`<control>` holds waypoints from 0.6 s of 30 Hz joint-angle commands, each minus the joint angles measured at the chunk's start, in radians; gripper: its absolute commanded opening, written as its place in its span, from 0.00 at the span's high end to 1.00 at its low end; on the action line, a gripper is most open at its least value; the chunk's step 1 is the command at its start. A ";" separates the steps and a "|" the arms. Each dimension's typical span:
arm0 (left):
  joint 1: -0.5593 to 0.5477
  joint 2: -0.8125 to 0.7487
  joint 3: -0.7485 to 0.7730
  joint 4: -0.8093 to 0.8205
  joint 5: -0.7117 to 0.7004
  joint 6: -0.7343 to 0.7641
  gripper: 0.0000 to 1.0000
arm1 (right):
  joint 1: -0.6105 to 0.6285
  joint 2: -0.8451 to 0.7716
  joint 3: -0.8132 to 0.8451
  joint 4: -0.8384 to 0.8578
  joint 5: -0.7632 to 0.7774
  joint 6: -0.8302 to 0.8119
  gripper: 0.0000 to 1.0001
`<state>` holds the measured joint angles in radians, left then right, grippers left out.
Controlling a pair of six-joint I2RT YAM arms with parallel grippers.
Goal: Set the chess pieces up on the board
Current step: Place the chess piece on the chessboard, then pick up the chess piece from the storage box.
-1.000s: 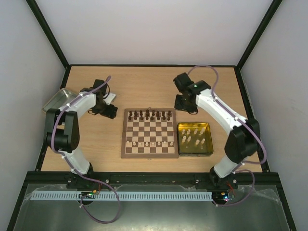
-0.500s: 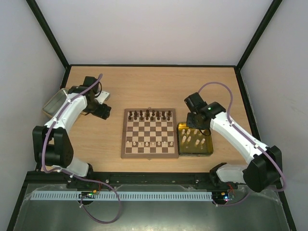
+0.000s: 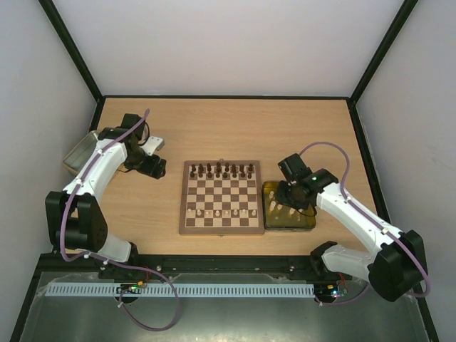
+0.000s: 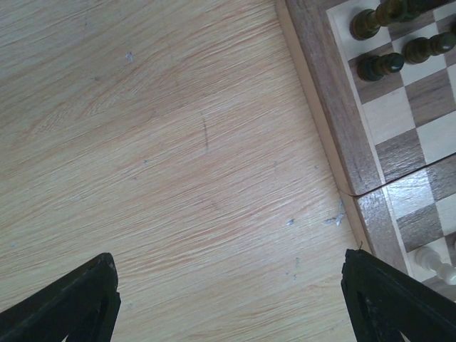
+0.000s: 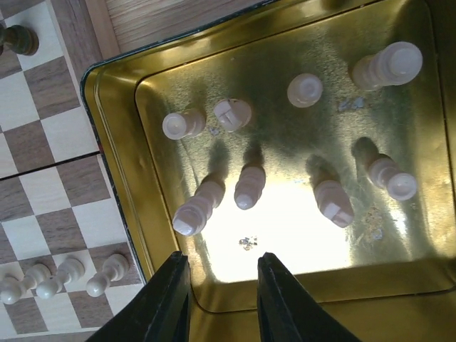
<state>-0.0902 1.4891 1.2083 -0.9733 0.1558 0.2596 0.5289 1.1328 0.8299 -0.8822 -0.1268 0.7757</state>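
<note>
the desk (image 3: 228, 128) carries the board (image 3: 219, 229) at its middle, with a gold tray (image 5: 114, 121) just beside the board's right edge. the left end effector (image 4: 228, 296) gapes wide over bare desk by the board's left edge. the right end effector (image 5: 222, 285), narrowly parted and empty, hangs over the tray. dark chess pieces (image 3: 226, 170) line the board's far edge, and cream pieces (image 5: 249, 187) stand in the tray.

Bare tabletop (image 4: 178, 178) left of the board (image 3: 219, 197) gives wide passage; dark pieces (image 3: 224, 170) fence its far rows, middle squares open; in the tray (image 5: 114, 128), eight pale pieces (image 5: 249, 187) crowd close ahead of the right gripper (image 5: 222, 260).
</note>
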 commanded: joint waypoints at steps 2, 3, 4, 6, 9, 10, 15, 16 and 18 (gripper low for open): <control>0.007 0.008 0.027 -0.017 0.019 -0.053 0.14 | 0.002 0.049 0.022 0.024 0.013 -0.070 0.77; 0.008 0.014 0.031 -0.019 0.010 -0.064 0.14 | 0.002 0.069 0.044 0.015 0.023 -0.098 0.77; 0.009 0.019 0.036 -0.021 0.004 -0.073 0.14 | 0.001 0.081 0.060 0.011 0.034 -0.124 0.78; 0.010 0.024 0.035 -0.017 -0.002 -0.079 0.14 | 0.001 0.094 0.087 0.013 0.052 -0.160 0.78; 0.014 0.034 0.034 -0.022 -0.031 -0.082 0.14 | 0.001 0.116 0.118 0.014 0.065 -0.191 0.78; 0.019 0.034 0.032 -0.019 -0.034 -0.083 0.14 | 0.001 0.119 0.121 0.020 0.062 -0.195 0.78; 0.027 0.046 0.025 -0.004 -0.030 -0.085 0.14 | 0.001 0.122 0.102 0.048 0.070 -0.188 0.77; 0.027 0.050 0.025 0.000 -0.027 -0.086 0.14 | 0.002 0.123 0.095 0.052 0.076 -0.183 0.77; 0.027 0.058 0.027 0.004 -0.018 -0.090 0.14 | -0.003 0.128 0.087 0.054 0.086 -0.169 0.75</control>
<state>-0.0677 1.5265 1.2167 -0.9714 0.1352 0.1890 0.5285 1.2472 0.9249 -0.8463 -0.0856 0.6075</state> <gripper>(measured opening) 0.856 0.235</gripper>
